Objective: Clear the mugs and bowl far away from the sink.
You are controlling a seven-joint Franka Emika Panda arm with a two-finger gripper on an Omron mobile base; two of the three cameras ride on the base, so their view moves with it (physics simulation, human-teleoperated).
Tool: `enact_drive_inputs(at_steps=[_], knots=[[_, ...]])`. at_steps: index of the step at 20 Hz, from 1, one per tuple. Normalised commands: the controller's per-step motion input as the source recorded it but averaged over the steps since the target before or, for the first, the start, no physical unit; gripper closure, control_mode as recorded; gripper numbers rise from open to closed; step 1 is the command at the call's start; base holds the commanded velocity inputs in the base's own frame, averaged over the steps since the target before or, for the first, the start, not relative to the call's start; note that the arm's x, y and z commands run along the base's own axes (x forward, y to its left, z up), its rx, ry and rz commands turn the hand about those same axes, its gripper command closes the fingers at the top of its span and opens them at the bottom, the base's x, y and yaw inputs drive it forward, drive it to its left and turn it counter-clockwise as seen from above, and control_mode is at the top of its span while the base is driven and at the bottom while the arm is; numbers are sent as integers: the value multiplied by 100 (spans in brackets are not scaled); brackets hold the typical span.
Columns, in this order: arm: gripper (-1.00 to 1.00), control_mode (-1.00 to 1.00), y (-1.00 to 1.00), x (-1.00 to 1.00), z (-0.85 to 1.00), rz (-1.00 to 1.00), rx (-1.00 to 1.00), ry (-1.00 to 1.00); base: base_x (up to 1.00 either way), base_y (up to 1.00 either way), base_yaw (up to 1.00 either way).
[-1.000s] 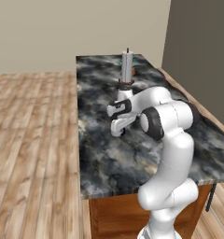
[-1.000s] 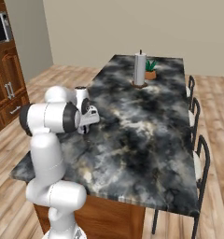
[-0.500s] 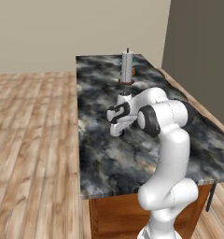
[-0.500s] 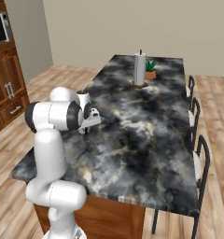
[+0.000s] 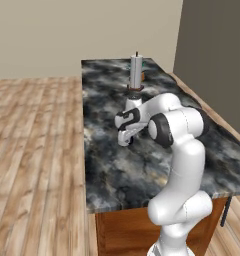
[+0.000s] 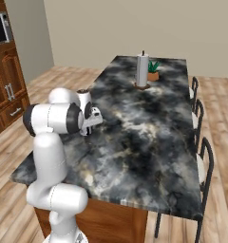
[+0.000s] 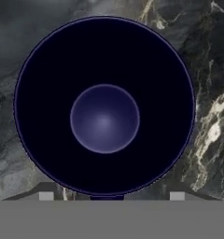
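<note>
Since a second ago the hand has come slightly lower over the counter, and the rest of the arm has barely changed its pose. The base views have not shifted.

1. Mug (image 7: 104, 119). In the hand view we look straight down into it. It has a round, dark navy inside with a paler floor. It stands upright on the counter (image 7: 212, 84), directly below the gripper (image 7: 111, 196). A short navy stub, probably the handle, shows at the rim edge nearest the fingertips.

2. Gripper. The fingers (image 7: 46, 196) are spread wide, one to each side of the mug's handle. We see no pinch on the mug. In the left base view the hand points down, and a small dark shape just below it touches the stone.

3. Counter. It is marbled black-grey stone and lies all around the mug. The gripper works near the long edge on the robot's left.

4. Beyond the gripper, well apart from it toward the far end of the counter, a paper towel roll (image 6: 142, 71) stands upright on its holder. A small potted plant (image 6: 154, 72) stands just beside the roll.

5. To the gripper's right, across the counter, dark chairs (image 6: 196, 111) line the far long edge.

6. To the gripper's left, across the wood floor (image 5: 37, 150), stand brown cabinets (image 6: 9, 90).
</note>
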Motion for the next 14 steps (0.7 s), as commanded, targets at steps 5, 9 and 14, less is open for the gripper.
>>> enact_drive_inputs(at_steps=[5,9,14], knots=[[-100,-100,0,-7,45,-3,1,5,0,0,0],[-100,-100,-4,-51,89,-4,6,3,0,0,0],[-100,-100,0,-93,93,-11,6,-3,0,0,0]])
